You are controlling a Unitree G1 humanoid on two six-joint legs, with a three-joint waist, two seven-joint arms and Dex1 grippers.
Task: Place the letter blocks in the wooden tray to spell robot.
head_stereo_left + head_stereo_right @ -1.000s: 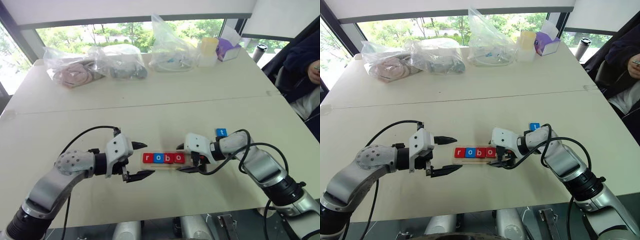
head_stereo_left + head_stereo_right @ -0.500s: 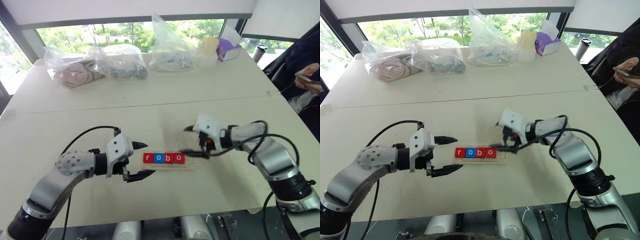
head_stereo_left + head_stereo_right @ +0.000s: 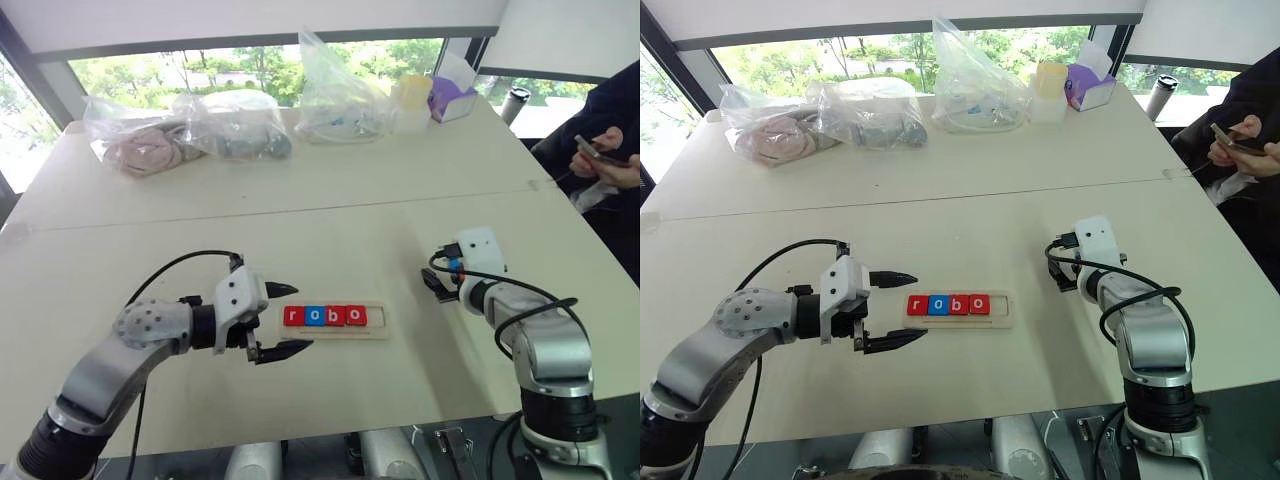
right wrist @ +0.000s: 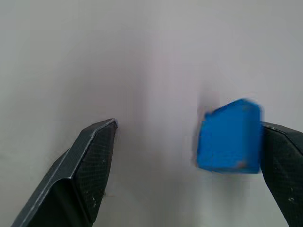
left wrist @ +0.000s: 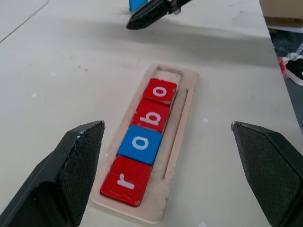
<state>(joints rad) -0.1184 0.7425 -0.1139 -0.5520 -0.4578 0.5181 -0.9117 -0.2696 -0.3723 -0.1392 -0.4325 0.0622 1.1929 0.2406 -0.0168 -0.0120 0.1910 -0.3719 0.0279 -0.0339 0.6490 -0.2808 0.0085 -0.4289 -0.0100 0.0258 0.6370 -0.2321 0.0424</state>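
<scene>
Right tool (image 4: 189, 156), spread, straddles our blue square tile (image 4: 229, 136) off-centre; closing may flip it away from the pale wooden tray (image 3: 335, 334).

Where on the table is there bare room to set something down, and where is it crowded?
Free: the broad middle of the table, between the bags at the far edge and the wooden tray; also the tray's last slot. Crowded: the far edge, and around the tray between both grippers.
</scene>
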